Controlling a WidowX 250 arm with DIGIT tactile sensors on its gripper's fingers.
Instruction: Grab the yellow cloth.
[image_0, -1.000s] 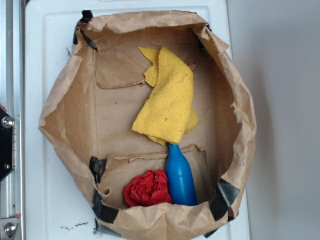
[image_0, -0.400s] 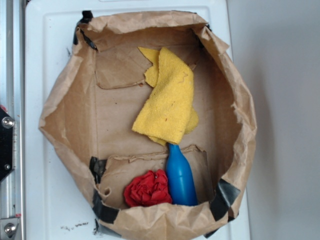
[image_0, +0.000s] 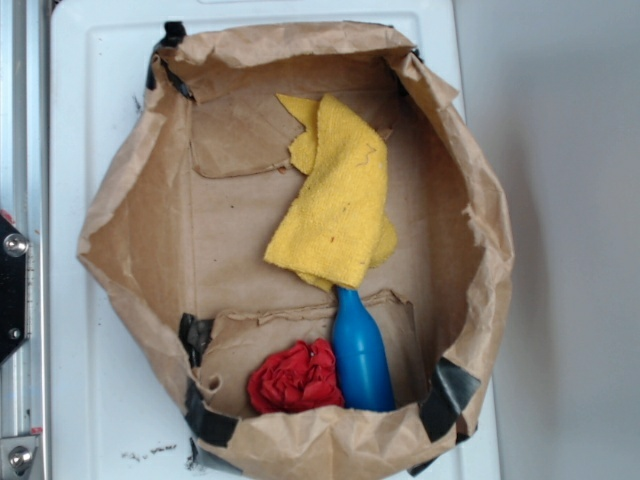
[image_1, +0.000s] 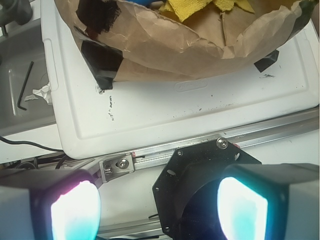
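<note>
Paper bag tray (image_0: 130, 210) sits on the white board (image_0: 80, 120). Inside, from left: red fabric wad (image_0: 296, 377) at the near wall, yellow cloth (image_0: 338, 200) draped across the middle toward the far wall, blue bottle (image_0: 359, 352) just below it, neck touching the cloth's lower edge. Wrist view: gripper (image_1: 155, 205) spread wide, holding nothing, outside the bag over the metal rail (image_1: 210, 142).

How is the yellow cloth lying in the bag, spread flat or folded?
Folded. The yellow cloth is doubled over itself, with layered edges at its lower end, its corner touching the blue bottle.
</note>
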